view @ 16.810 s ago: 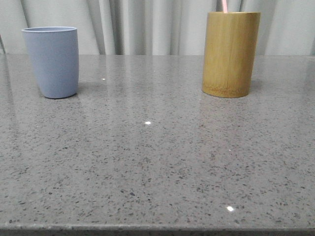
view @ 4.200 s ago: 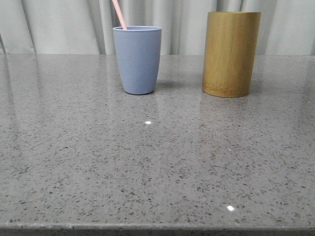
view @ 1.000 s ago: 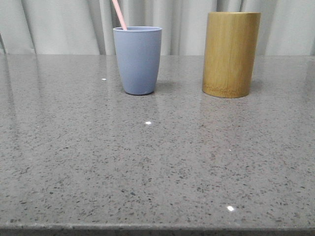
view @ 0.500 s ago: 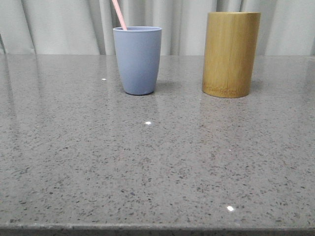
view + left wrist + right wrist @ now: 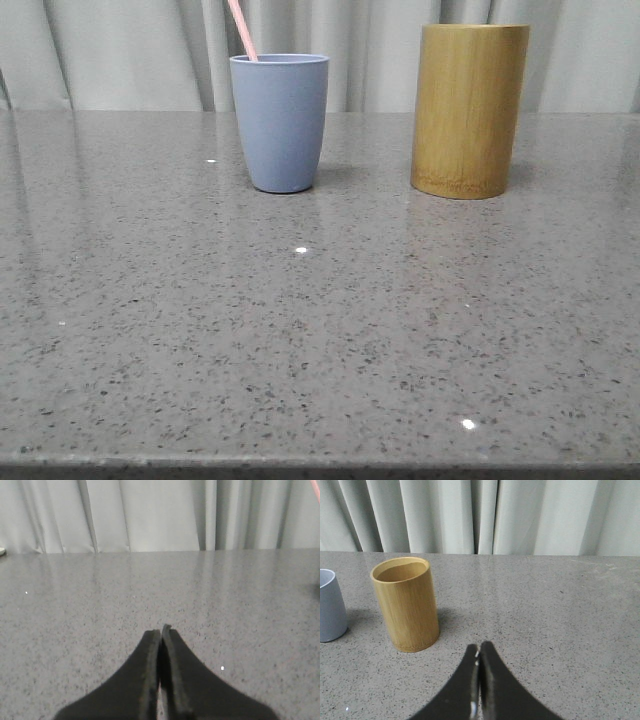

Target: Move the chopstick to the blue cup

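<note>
The grey-blue cup (image 5: 279, 122) stands upright on the grey stone table, left of centre at the back. A pale pink chopstick (image 5: 241, 29) leans out of it toward the upper left, its top cut off by the frame. In the left wrist view a sliver of the chopstick (image 5: 315, 491) shows at the far edge. The right wrist view catches the cup's side (image 5: 330, 606). My left gripper (image 5: 161, 630) is shut with nothing in it, over bare table. My right gripper (image 5: 479, 647) is shut and empty too, short of the bamboo holder. Neither gripper appears in the front view.
A tall yellow-brown bamboo holder (image 5: 468, 110) stands upright to the right of the cup; its open top (image 5: 400, 570) looks empty in the right wrist view. Pale curtains (image 5: 120, 50) hang behind the speckled grey table (image 5: 320, 340).
Long before, the cup stood at the far left and the chopstick was in the bamboo holder. Over the last second nothing has visibly moved.
</note>
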You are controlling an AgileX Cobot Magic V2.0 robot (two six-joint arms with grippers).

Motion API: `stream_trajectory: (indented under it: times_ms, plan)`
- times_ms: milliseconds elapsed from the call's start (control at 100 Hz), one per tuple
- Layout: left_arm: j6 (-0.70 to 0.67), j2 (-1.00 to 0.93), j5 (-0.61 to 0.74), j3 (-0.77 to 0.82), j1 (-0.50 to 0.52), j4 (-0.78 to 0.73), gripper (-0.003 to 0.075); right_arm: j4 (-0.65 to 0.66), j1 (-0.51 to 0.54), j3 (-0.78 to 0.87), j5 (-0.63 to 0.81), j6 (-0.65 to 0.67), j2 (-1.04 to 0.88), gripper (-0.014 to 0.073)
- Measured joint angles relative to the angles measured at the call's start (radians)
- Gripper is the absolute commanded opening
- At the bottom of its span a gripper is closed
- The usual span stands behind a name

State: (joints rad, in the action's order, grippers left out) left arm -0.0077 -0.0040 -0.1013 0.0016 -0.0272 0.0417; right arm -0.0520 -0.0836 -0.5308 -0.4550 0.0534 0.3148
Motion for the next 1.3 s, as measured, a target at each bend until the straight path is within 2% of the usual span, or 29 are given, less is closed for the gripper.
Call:
stream_trajectory:
  times_ms: [1300]
  plan:
    - [0.000,0.000,-0.026,0.001,0.002,0.009,-0.0019,0.000,0.000,0.000,0.000,0.000,0.000,-0.0105]
